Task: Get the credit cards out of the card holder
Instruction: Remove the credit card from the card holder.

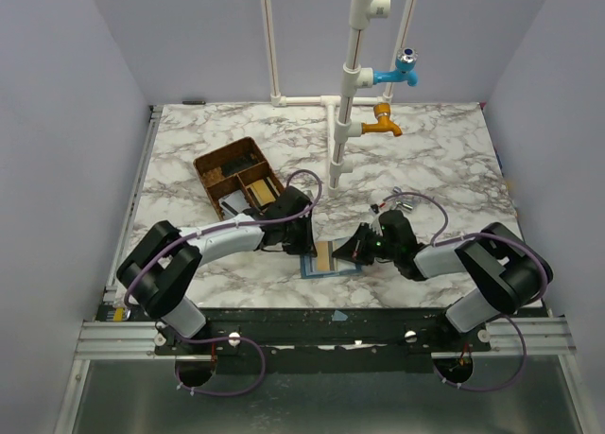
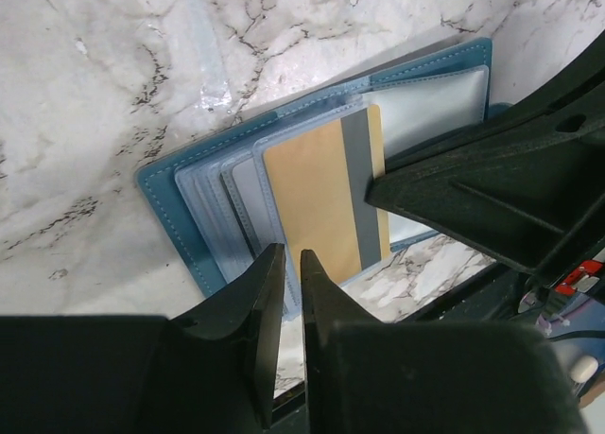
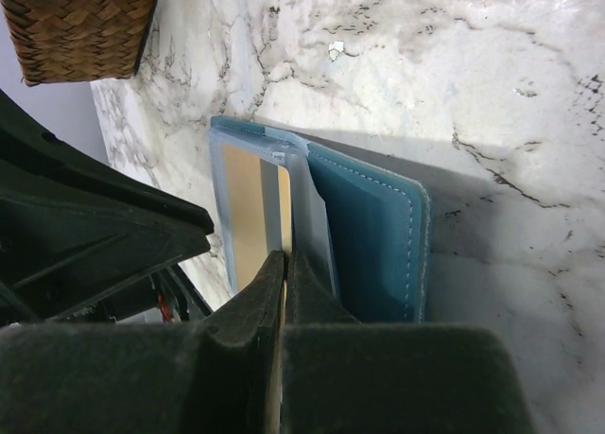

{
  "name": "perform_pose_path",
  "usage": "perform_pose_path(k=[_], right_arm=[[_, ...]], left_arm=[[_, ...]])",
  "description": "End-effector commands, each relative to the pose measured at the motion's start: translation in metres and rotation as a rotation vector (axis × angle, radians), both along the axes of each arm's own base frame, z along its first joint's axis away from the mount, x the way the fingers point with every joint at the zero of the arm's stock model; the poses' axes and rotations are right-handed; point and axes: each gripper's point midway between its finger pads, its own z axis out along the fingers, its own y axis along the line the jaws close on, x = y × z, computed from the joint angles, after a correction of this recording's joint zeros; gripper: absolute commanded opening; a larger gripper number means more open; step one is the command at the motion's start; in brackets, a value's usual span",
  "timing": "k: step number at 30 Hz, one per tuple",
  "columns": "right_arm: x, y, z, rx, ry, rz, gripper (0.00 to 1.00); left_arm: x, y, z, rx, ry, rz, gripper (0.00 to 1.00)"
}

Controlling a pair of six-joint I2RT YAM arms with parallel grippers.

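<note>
Blue and stitched, the card holder [image 2: 170, 207] lies open on the marble counter [image 2: 95, 94] between both arms. A tan credit card [image 2: 317, 193] with a grey stripe sits inside a clear sleeve [image 2: 213, 217]. The left gripper [image 2: 288, 269] hovers at the sleeve edges, fingers a sliver apart with nothing between them. The right gripper [image 3: 284, 269] is pressed together at the card's end; whether it nips anything cannot be told. A pinch that catches plastic with the card would likely drag the whole holder, and the crowded grippers risk bumping.
</note>
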Motion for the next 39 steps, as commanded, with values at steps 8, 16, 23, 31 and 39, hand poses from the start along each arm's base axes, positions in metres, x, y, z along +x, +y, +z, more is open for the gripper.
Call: perform_pose_path(k=[8, 16, 23, 31, 39], right_arm=[[-0.001, -0.002, -0.016, -0.051, 0.044, -0.009, 0.01], [-0.001, -0.004, -0.016, -0.060, 0.042, -0.011, 0.01], [-0.001, -0.006, -0.012, -0.042, 0.043, -0.036, 0.03], [-0.004, -0.011, -0.010, 0.015, 0.051, -0.056, 0.03], [-0.005, -0.011, -0.002, 0.082, 0.049, -0.059, 0.11]], left_arm=[[-0.001, -0.008, -0.014, 0.010, 0.029, -0.038, 0.04], [-0.005, 0.015, -0.041, 0.167, 0.091, 0.007, 0.00], [-0.011, 0.033, -0.056, 0.251, 0.124, 0.043, 0.00], [-0.015, 0.045, -0.067, 0.276, 0.152, 0.066, 0.00], [-0.014, 0.051, -0.069, 0.284, 0.153, 0.071, 0.00]])
